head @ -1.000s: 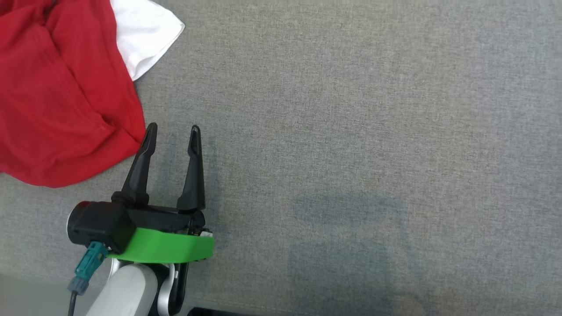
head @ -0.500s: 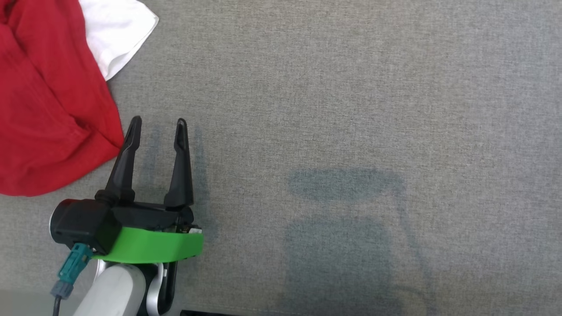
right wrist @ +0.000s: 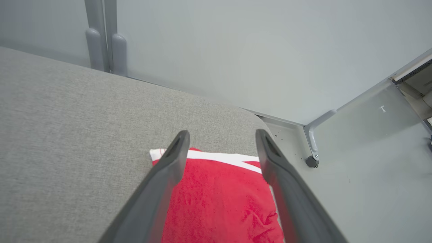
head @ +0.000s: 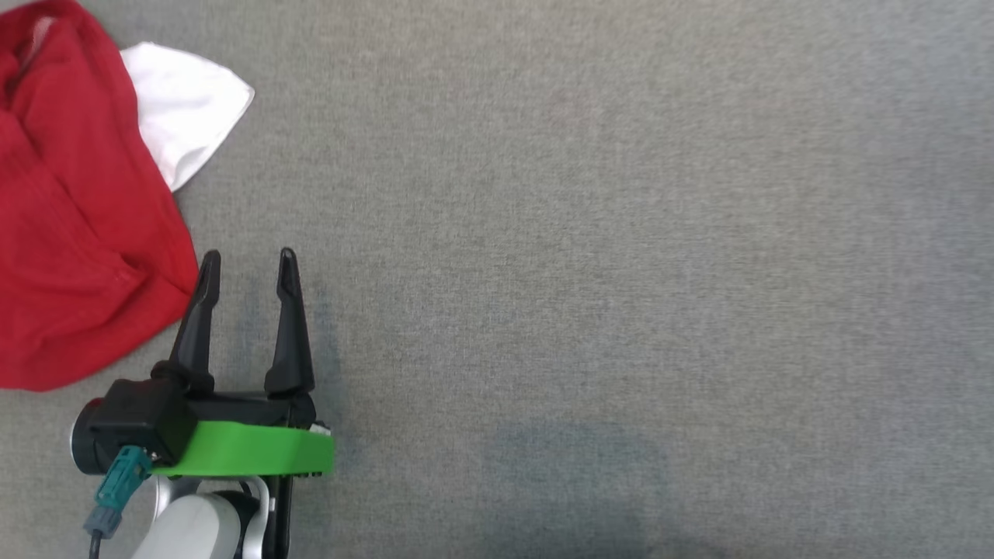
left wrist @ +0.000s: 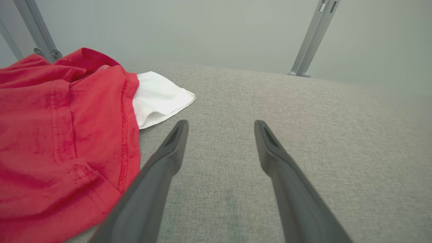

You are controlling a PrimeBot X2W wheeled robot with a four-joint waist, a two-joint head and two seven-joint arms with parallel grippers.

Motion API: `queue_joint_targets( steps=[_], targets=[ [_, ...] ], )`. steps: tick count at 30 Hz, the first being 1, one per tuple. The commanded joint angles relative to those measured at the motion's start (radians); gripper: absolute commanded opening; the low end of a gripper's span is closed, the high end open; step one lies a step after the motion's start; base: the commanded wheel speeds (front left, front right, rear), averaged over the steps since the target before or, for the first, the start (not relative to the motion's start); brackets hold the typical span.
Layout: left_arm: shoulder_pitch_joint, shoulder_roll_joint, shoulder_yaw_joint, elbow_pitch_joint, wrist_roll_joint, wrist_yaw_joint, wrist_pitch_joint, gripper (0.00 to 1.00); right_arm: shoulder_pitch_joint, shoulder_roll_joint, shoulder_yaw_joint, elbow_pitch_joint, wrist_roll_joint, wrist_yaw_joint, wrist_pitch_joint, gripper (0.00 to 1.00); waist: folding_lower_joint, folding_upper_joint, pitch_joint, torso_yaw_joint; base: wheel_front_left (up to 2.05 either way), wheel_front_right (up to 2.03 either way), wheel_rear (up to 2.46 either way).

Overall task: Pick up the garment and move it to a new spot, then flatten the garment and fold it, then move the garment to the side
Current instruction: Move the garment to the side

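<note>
Grey woven fabric [head: 590, 233] covers the whole work surface, with a pale wall [right wrist: 219, 50] and metal posts [left wrist: 312, 37] behind it. At the far left of the head view lies the garment [head: 70, 233], red with a white part [head: 186, 109] poking out from under its upper edge. In the right wrist view another red cloth lies near the surface's rounded corner, a white band across its far end.

The right gripper [right wrist: 221, 132] hangs over the red cloth, fingers spread wide and holding nothing. The left gripper [head: 248, 256] sits just beside the garment's hem, its fingers also spread and empty, and the nearer finger is close to the cloth without clearly touching it.

With the other red cloth off at the corner and neither gripper gripping it, this looks like the set-aside step at its release, though the rumpled red folds leave open a pick-up not yet begun. The next move calls for lifting the right fingers straight clear so they do not snag and drag the cloth.
</note>
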Motion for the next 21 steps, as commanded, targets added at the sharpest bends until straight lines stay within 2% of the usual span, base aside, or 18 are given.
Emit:
queue_joint_targets(
  steps=[1,6,12,14,16,21],
  targets=[
    [0.024,0.006,0.004,0.019,-0.010,-0.004,0.001,1.00,0.025,0.041,0.023,-0.029,0.010,-0.002,-0.056,1.00,-0.0001,0.0000,-0.139,-0.063,0.00,0.00,0.00],
    [0.077,0.007,0.021,0.071,-0.035,0.001,-0.009,1.00,0.175,0.161,0.064,-0.158,0.028,-0.002,-0.157,1.00,-0.0001,0.0000,-0.249,-0.080,0.00,0.00,0.00],
    [0.127,0.018,0.034,0.122,-0.040,-0.023,-0.020,1.00,0.424,0.342,0.027,-0.322,-0.054,-0.002,-0.254,1.00,-0.0001,0.0000,-0.317,-0.085,0.00,0.00,0.00],
    [0.143,0.020,0.043,0.139,-0.039,-0.029,-0.021,1.00,0.496,0.405,0.022,-0.342,-0.078,-0.002,-0.299,1.00,-0.0001,0.0000,-0.337,-0.087,0.00,0.00,0.00],
    [0.151,0.019,0.046,0.144,-0.040,-0.034,-0.023,1.00,0.528,0.417,0.028,-0.351,-0.097,-0.002,-0.323,1.00,-0.0001,0.0000,-0.346,-0.088,0.00,0.00,0.00],
    [0.193,0.018,0.058,0.188,-0.028,-0.063,-0.028,1.00,0.655,0.520,0.025,-0.309,-0.175,-0.002,-0.439,1.00,-0.0001,0.0000,-0.408,-0.092,0.00,0.00,0.00]
  ],
)
